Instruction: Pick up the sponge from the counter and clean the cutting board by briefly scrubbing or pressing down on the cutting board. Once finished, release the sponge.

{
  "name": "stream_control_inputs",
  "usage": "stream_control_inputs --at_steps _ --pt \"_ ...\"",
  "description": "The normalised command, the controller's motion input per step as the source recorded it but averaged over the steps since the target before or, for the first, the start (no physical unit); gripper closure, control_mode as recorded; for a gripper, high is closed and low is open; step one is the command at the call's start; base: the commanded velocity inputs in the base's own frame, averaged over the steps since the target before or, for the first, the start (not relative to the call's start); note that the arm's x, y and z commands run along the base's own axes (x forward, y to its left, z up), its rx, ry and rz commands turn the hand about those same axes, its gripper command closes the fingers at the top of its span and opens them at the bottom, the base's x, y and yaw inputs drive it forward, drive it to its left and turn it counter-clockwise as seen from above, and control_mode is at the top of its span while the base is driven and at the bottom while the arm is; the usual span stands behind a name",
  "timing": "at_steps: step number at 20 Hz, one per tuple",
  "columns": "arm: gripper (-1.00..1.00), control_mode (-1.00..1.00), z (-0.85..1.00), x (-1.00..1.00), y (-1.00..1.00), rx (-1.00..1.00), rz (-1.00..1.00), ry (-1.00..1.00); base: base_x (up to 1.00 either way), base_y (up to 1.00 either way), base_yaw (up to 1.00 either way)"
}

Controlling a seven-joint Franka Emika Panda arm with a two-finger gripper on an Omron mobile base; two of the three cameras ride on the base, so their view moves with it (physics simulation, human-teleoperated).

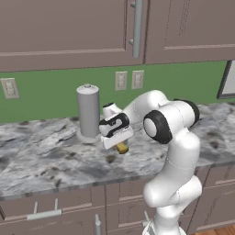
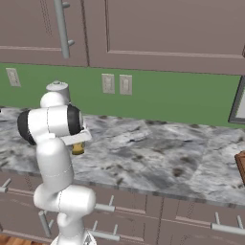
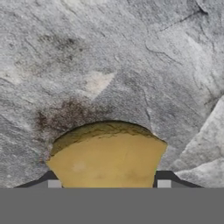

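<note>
Left of the claw (image 1: 121, 146) in the left base view stands a grey upright cylinder (image 1: 88, 112) on a round foot, just beside the robot's wrist; what it is made of or holds is hard to make out, and it carries no label. On the green wall behind it sit pale outlets (image 1: 129, 80) with no readable writing on them.

The claw hangs low over the table (image 1: 41, 151), pointed down at the marbled stone. Its fingers are mostly hidden under the white hand body in both base views — only a small yellow-orange piece of the sponge (image 1: 122, 148) peeks out below. From the right base view the arm's own elbow covers most of the hand, and the sponge (image 2: 78, 148) shows as a small yellow patch just under it.

In the hand view the sponge (image 3: 106, 156) sits squarely between the two dark fingertips (image 3: 51, 180), one pressed to each side of it, so the claw is closed on the sponge. Whether its underside rests on the table (image 3: 131, 52) cannot be told.

Far to the right of the claw, well apart, a reddish-brown corner of the cutting board (image 2: 241, 165) is cut off by the frame edge — most of it is out of sight. Above it a dark-framed panel (image 2: 238, 103) is also cropped.
</note>
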Motion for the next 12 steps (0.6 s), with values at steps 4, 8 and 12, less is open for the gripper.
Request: stream_control_inputs --at_steps 4,8,12 --pt "1.00 -1.00 -0.05 -0.01 -0.14 0.01 0.00 0.02 0.00 0.00 0.00" --pt "1.00 -1.00 0.28 -0.33 -0.68 0.08 0.00 0.00 0.00 0.00 0.00" --pt "1.00 -1.00 0.60 -0.37 -0.67 0.01 0.04 0.00 0.00 0.00 0.00"
